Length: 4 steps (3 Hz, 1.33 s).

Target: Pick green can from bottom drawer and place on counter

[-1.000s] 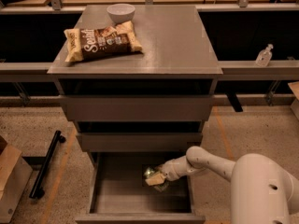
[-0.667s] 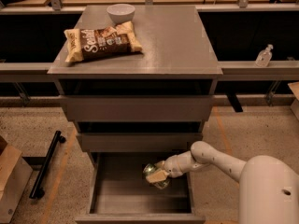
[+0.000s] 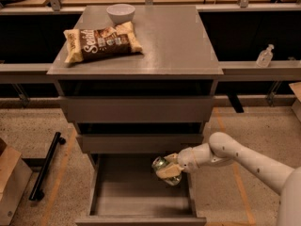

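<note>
item: small shiny green metal drinks can (image 3: 160,163); gripped, tilted, over the right rear part of the open tray; whether it touches the tray floor cannot be told.

item: two-finger gripper (image 3: 166,170) on the end of a white jointed arm (image 3: 235,154); reaches in from the right, low, just under the middle drawer front; pale fingers (image 3: 164,173) closed around the can's body, one on each side, with can metal showing above and below them.

item: bottom drawer, a shallow grey rectangular tray (image 3: 141,219); pulled fully out towards the viewer; nothing else seen inside.

item: two upper grey drawers (image 3: 136,109); both pushed in.

item: flat grey counter top of the cabinet (image 3: 174,41); right half bare.

item: brown crinkled snack bag (image 3: 101,44); lying flat on the counter's left side.

item: small white bowl (image 3: 120,12); upright at the counter's back edge, just behind the bag.

item: clear plastic bottle (image 3: 265,56); standing on the ledge to the right, well apart from the cabinet.

item: black bar (image 3: 46,166); lying on the speckled floor at left.
</note>
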Tool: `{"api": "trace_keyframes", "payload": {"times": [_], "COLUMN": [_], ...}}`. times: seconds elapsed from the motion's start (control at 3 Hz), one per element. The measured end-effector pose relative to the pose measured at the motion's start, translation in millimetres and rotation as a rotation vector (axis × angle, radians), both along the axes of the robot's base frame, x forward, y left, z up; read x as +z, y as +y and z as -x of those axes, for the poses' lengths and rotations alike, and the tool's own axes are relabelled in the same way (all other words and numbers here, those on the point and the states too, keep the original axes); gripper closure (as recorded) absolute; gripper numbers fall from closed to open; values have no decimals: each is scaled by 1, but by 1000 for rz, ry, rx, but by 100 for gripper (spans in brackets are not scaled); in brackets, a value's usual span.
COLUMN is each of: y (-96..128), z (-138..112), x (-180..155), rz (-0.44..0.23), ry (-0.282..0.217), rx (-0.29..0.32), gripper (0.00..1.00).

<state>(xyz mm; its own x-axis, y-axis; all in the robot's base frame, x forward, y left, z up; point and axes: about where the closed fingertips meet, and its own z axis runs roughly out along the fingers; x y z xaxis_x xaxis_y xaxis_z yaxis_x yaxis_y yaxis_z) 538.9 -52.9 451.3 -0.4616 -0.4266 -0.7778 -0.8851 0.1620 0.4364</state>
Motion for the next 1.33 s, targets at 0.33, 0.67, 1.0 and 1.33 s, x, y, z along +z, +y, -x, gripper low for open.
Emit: {"api": "trace_keyframes", "payload": {"times": [0.33,0.67,1.0,1.33], "y": [-24,-43,-43,-43], "z": [0,-16,-16,-7], "x": [66,172,172,191], "rz": [58,203,203,171], "ry": [-94,-277,-277,-331], "rx": [-37,-59,-59,-69], "gripper": [100,100,100,100]}}
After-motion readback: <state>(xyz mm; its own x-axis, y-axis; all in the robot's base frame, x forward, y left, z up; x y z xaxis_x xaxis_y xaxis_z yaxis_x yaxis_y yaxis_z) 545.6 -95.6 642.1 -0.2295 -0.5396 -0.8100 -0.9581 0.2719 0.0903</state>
